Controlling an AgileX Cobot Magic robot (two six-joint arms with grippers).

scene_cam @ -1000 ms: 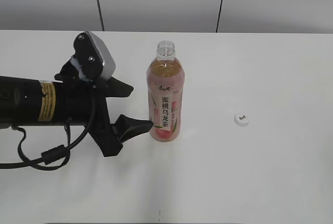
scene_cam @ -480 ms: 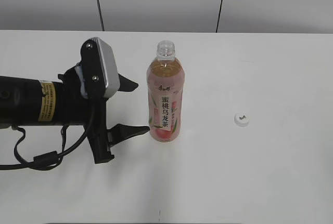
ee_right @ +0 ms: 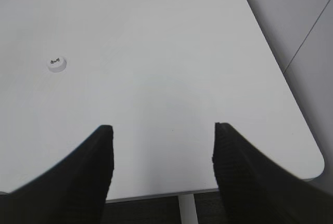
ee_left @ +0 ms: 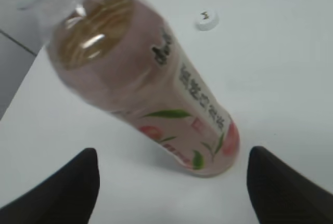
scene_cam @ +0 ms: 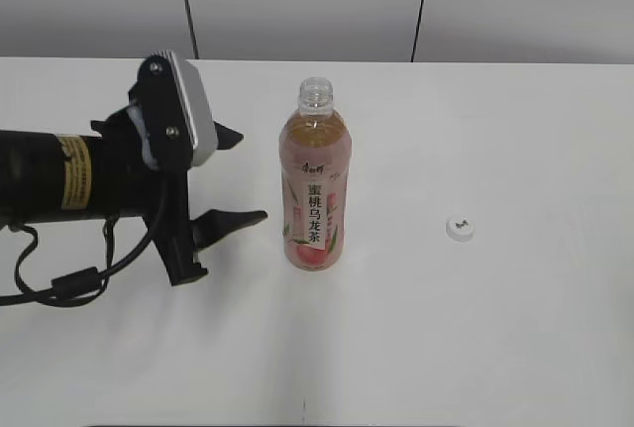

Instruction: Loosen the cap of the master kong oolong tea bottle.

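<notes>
- The master kong oolong tea bottle (scene_cam: pixel 315 177) is now left uncapped, released ahead of the withdrawn, wide-spread left gripper (scene_cam: pixel 238 177).
- The cap (scene_cam: pixel 459 229) is seen lying beyond; loosening is judged done.
- The right gripper (ee_right: pixel 161 169) is held wide, empty.

The bottle (scene_cam: pixel 315 181) holds brown tea and has a pink label with green leaves and black writing. The cap (scene_cam: pixel 459 229) is white with a dark mark. The worktop (scene_cam: pixel 515 328) is white. The left gripper (scene_cam: pixel 236 177) is black.

place: lab/test room, prob robot bench | evidence: bare white tabletop (scene_cam: pixel 475 348) w/ rounded corner | plain grey wall panels (scene_cam: pixel 297 1) w/ dark seams behind | cabled black robot arm (scene_cam: pixel 59 184)
</notes>
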